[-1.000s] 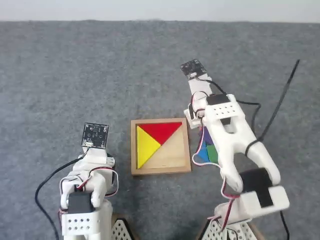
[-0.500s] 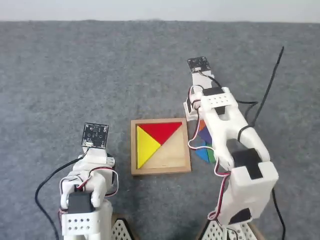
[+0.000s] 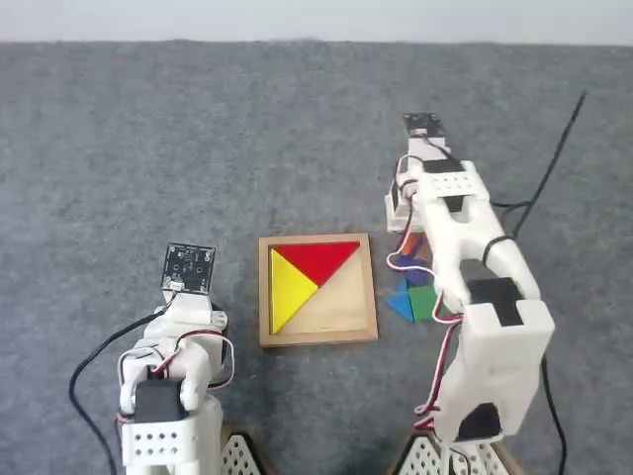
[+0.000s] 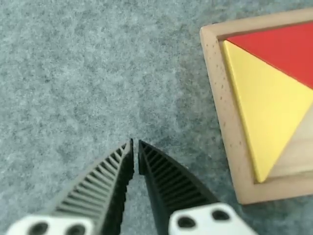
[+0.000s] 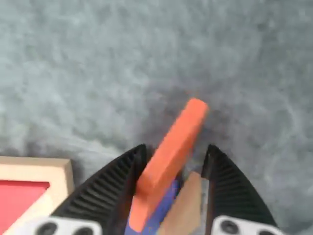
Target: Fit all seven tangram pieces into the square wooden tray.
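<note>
Two pieces, a red triangle point(image 3: 316, 257) and a yellow triangle point(image 3: 287, 289), lie in the tray point(image 3: 316, 338) in the middle of the high view; its lower right half is bare wood. A blue piece point(image 3: 401, 302) and a green piece point(image 3: 422, 302) lie on the tabletop point(image 3: 148, 148) just right of the tray. The right gripper point(image 5: 176, 147) is over this heap, jaws apart around an orange piece point(image 5: 173, 142). This piece stands tilted on its edge, its long side running forward out of the jaws; one jaw touches it, the other seems clear. The tray lies left of this gripper. The left gripper point(image 4: 135, 143), jaws together, rests at the lower left beyond the tray, so the right arm is nearer.
</note>
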Controlling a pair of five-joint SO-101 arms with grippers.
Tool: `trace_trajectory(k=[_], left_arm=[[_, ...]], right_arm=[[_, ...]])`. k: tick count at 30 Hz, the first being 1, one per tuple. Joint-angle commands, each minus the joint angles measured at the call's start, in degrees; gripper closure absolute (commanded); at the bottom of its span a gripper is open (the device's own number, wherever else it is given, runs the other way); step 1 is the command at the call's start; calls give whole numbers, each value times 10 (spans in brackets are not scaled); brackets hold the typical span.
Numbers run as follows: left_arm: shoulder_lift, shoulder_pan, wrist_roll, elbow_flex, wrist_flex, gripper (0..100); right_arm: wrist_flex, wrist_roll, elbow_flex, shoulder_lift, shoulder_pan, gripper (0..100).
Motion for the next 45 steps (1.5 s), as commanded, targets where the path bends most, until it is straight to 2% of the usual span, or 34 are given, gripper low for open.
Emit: trace_trajectory(k=[1,8,17,22,26,34,42,45], left_arm=[[-9,3,-1,-6,2,979],[-9,3,-1,-6,2,979],[-9,3,-1,-6,2,979],[-9,3,-1,-6,2,979],[-9,3,-1,-6,2,979],[-9,3,-1,-6,2,979],[-9,3,-1,-6,2,979],[-9,3,-1,-6,2,979]], right_arm=[[16,-7,-18,-24,53,794],[56,4,-22,-80,120,794],[69,162,-22,-105,83,790],[67,220,-22,-99,82,789],[73,273,-22,-89,86,725],[68,323,-22,-49,91,717],[43,324,-22,10,98,718],[41,324,-22,12,102,764]])
